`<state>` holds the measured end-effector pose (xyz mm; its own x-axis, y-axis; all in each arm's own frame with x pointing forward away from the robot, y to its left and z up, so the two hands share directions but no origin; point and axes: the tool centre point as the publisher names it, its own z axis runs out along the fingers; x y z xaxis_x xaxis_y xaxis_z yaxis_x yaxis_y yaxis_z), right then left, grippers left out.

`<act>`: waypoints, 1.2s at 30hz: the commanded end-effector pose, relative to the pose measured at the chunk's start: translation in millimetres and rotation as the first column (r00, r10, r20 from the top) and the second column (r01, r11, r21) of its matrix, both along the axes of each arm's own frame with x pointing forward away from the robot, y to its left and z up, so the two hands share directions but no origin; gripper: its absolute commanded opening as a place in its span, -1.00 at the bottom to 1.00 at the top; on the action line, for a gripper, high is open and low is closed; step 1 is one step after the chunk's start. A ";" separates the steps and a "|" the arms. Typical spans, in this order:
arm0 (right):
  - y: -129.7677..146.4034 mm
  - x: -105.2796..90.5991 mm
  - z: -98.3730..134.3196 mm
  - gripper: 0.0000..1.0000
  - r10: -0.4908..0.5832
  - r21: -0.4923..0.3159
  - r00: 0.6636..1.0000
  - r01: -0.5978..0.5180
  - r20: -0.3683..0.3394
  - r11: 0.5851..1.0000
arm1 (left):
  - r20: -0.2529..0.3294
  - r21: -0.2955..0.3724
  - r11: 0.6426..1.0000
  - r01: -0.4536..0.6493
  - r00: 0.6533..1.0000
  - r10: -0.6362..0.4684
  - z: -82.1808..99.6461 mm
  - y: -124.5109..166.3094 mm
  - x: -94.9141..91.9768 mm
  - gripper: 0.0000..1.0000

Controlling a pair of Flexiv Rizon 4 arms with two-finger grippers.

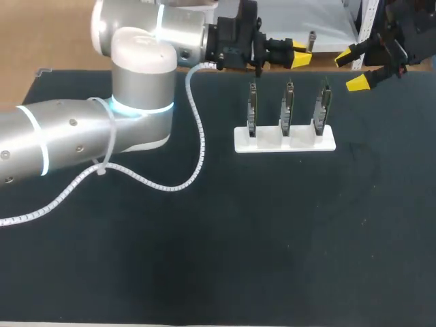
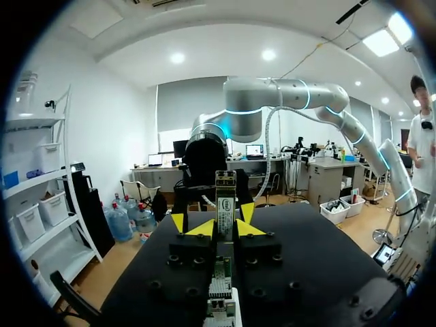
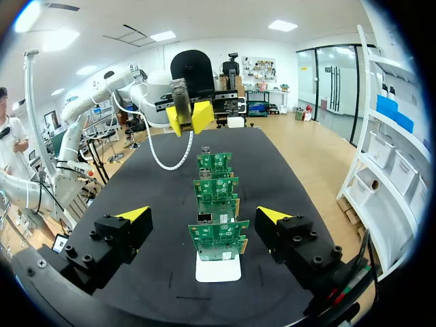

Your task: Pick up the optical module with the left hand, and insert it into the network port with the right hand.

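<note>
A black tabletop (image 1: 272,238) carries a white stand (image 1: 285,142) with three boards (image 1: 289,107). The wrist views show the left gripper (image 2: 213,219) fingers clamping the optical module (image 2: 225,194), also visible in the head view; the right gripper (image 3: 204,216) fingers stand apart.

The dark tabletop (image 1: 272,238) carries a white holder (image 1: 285,140) toward its far side, right of the middle. Three green boards (image 1: 288,109) stand upright in it.

On counter (image 1: 272,238): stand (image 1: 285,142), three boards (image 1: 289,105) in it. Behind: left end effector (image 1: 303,54) with optical module (image 2: 225,204), right end effector (image 1: 352,70) beside.
</note>
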<state>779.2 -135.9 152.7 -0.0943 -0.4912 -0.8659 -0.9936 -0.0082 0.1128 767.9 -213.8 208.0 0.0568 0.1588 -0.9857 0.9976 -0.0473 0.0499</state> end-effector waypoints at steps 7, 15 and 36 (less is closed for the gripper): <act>0.4 -2.4 0.2 1.00 -0.005 -0.002 1.000 0.005 0.004 1.000 | 0.002 -0.014 1.000 0.021 1.000 -0.021 1.3 -15.5 2.5 -1.00; 0.4 -2.4 0.2 1.00 -0.005 -0.002 1.000 0.005 0.004 1.000 | -0.003 -0.019 0.999 0.046 0.999 -0.046 1.0 -24.2 -0.5 -1.00; 0.4 -2.4 0.2 1.00 -0.005 -0.002 1.000 0.005 0.004 1.000 | -0.097 -0.042 0.999 0.028 0.995 -0.032 -8.6 -41.4 3.5 -1.00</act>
<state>779.2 -135.9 152.7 -0.0943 -0.4912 -0.8659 -0.9936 -0.0082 0.1128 769.2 -250.8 199.2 -0.0340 0.1158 -0.9927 0.9956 -0.0823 -0.0437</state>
